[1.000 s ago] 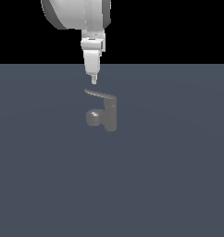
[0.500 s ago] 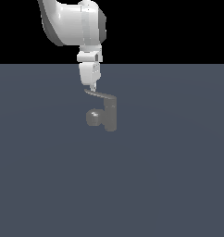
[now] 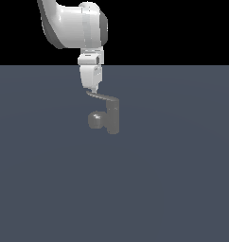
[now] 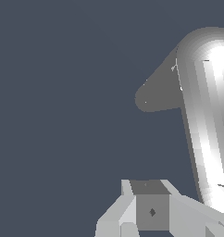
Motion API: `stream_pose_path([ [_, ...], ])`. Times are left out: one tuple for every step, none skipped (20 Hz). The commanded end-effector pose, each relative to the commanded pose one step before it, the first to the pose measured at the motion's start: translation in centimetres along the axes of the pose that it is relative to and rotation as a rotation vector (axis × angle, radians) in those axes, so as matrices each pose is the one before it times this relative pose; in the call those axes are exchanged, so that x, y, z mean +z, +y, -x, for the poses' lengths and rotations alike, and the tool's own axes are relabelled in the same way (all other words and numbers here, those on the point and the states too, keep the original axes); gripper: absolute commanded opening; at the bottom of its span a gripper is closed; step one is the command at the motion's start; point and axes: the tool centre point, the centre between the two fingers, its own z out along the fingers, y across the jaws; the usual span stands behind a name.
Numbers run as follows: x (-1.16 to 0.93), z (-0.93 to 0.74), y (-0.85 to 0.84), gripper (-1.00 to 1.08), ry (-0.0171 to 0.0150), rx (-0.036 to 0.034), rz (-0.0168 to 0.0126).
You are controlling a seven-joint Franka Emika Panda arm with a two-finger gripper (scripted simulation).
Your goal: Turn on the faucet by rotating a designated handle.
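Note:
The faucet (image 3: pixel 111 118) is a small dull-grey fixture standing on the dark floor, with its rounded spout (image 3: pixel 95 119) on the exterior view's left. The handle (image 3: pixel 102 97) is a thin lever running from the top of the body towards the exterior view's left. My gripper (image 3: pixel 92 89) hangs straight down with its fingers together, and its tip is at the free end of the handle. In the wrist view the fingers (image 4: pixel 151 213) show beside a long shiny bar (image 4: pixel 208 120), apparently the handle, with a dull grey lobe (image 4: pixel 155 95) beside it.
The flat dark grey floor (image 3: pixel 173 189) spreads all around the faucet, with nothing else on it. The large white arm (image 3: pixel 78 26) stands above the handle's free end.
The gripper has come down and slightly towards the exterior view's left, from above the handle to its free end. The wrist has turned. The handle has not visibly turned.

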Motion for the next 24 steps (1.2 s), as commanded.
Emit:
stream_pose_path([
  [-0.013,0.133,0.533,-1.0,-0.00014,-0.00048,-0.00023],
  [0.001,0.045,0.24,-1.0,0.0,0.0,0.0],
  [0.001,0.045,0.242,-1.0,0.0,0.0,0.0],
  [0.001,0.045,0.244,-1.0,0.0,0.0,0.0],
  [0.001,0.046,0.246,-1.0,0.0,0.0,0.0],
  [0.001,0.046,0.248,-1.0,0.0,0.0,0.0],
  [0.001,0.047,0.25,-1.0,0.0,0.0,0.0],
  [0.001,0.047,0.252,-1.0,0.0,0.0,0.0],
  [0.001,0.047,0.253,-1.0,0.0,0.0,0.0],
  [0.001,0.048,0.255,-1.0,0.0,0.0,0.0],
  [0.001,0.048,0.257,-1.0,0.0,0.0,0.0],
  [0.001,0.048,0.259,-1.0,0.0,0.0,0.0],
  [-0.02,0.008,0.256,-1.0,-0.00008,0.00061,-0.00031],
  [0.001,0.049,0.262,-1.0,0.0,0.0,0.0],
  [0.001,0.05,0.264,-1.0,0.0,0.0,0.0],
  [0.001,0.05,0.266,-1.0,0.0,0.0,0.0],
  [0.001,0.05,0.267,-1.0,0.0,0.0,0.0],
  [0.001,0.051,0.269,-1.0,0.0,0.0,0.0],
  [0.001,0.051,0.271,-1.0,0.0,0.0,0.0],
  [0.001,0.052,0.272,-1.0,0.0,0.0,0.0],
  [0.001,0.052,0.274,-1.0,0.0,0.0,0.0],
  [0.001,0.052,0.275,-1.0,0.0,0.0,0.0],
  [0.001,0.053,0.277,-1.0,0.0,0.0,0.0],
  [0.001,0.053,0.278,-1.0,0.0,0.0,0.0],
])
